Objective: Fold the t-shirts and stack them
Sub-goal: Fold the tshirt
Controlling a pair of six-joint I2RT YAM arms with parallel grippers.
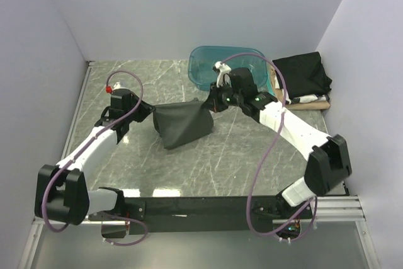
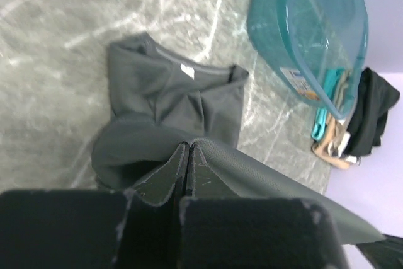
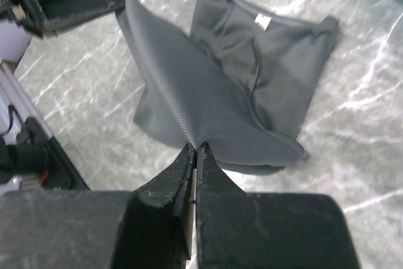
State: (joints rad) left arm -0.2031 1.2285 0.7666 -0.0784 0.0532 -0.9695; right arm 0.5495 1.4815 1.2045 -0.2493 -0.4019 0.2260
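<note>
A dark charcoal-grey t-shirt (image 1: pixel 182 124) hangs stretched between my two grippers above the table's middle, its lower part resting on the marble. My left gripper (image 1: pixel 150 110) is shut on its left edge (image 2: pixel 208 146). My right gripper (image 1: pixel 210 102) is shut on its right edge (image 3: pixel 189 127). The collar with a white label (image 3: pixel 262 22) lies flat on the table, also seen in the left wrist view (image 2: pixel 187 71). A black t-shirt (image 1: pixel 303 75) lies on a tan one (image 1: pixel 313 103) at the back right.
A translucent teal tub (image 1: pixel 217 64) stands at the back, just behind my right gripper; it shows in the left wrist view (image 2: pixel 308 23). White walls close in the table on the left, back and right. A black bar (image 1: pixel 201 209) runs along the near edge.
</note>
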